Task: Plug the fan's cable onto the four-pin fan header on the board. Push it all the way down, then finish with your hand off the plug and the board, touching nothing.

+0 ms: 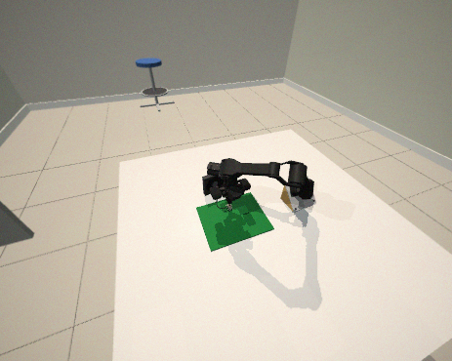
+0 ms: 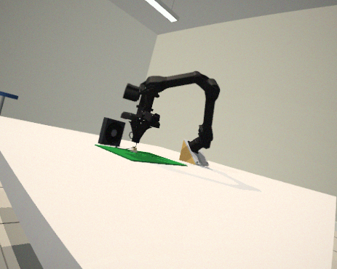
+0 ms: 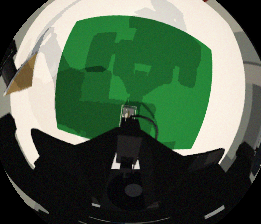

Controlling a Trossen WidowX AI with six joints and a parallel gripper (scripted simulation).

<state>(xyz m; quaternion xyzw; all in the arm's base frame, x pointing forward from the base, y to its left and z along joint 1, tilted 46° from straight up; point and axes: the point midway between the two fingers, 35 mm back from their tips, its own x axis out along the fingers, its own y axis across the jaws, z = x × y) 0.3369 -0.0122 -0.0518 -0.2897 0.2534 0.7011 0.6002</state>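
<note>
The green board (image 1: 212, 238) (image 2: 163, 160) (image 3: 195, 115) lies flat on the table. The small pale fan header (image 1: 229, 208) (image 2: 134, 150) (image 3: 126, 109) stands on it. My gripper (image 1: 229, 202) (image 2: 136, 142) (image 3: 128, 132) points down at the header and is shut on the cable's plug, which the fingers mostly hide. The fingertips are right above the header, very near it. Whether the plug sits in the header cannot be told. The thin dark cable (image 3: 154, 124) loops out beside the fingers. The black square fan (image 2: 112, 131) stands upright past the board's edge.
The arm's base is by a tan and grey wedge (image 1: 286, 200) (image 2: 186, 153) (image 3: 27, 75) to one side of the board. A blue stool (image 1: 148, 62) (image 2: 4, 94) stands on the floor far behind the white table (image 1: 155, 287).
</note>
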